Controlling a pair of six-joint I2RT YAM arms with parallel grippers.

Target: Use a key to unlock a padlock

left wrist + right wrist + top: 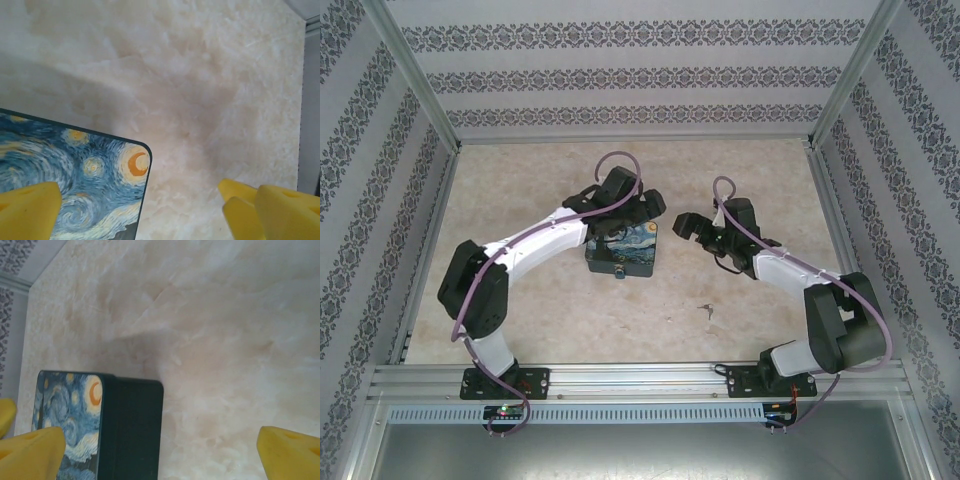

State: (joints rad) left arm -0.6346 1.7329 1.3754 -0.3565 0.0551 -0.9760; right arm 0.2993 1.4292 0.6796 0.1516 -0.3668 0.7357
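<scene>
The tin box lies flat mid-table, its starry-night face up. My left gripper [638, 210] hovers open over its far right corner. In the left wrist view that moon corner [131, 165] sits between the yellow fingers [27, 210], untouched. My right gripper [688, 228] stands open just right of the tin box, apart from it; its wrist view shows the tin box's dark side [132, 432] between the wide-spread fingers [290, 455]. A tiny bluish nub [620, 272] sticks out at the tin box's near edge. A tiny dark thing [707, 311] lies on the table. It looks like the key.
The marble-patterned tabletop [540, 310] is boxed in by patterned walls [620, 80] and aluminium posts [415, 95] on three sides. A metal rail [640, 380] carrying both arm bases runs along the near edge.
</scene>
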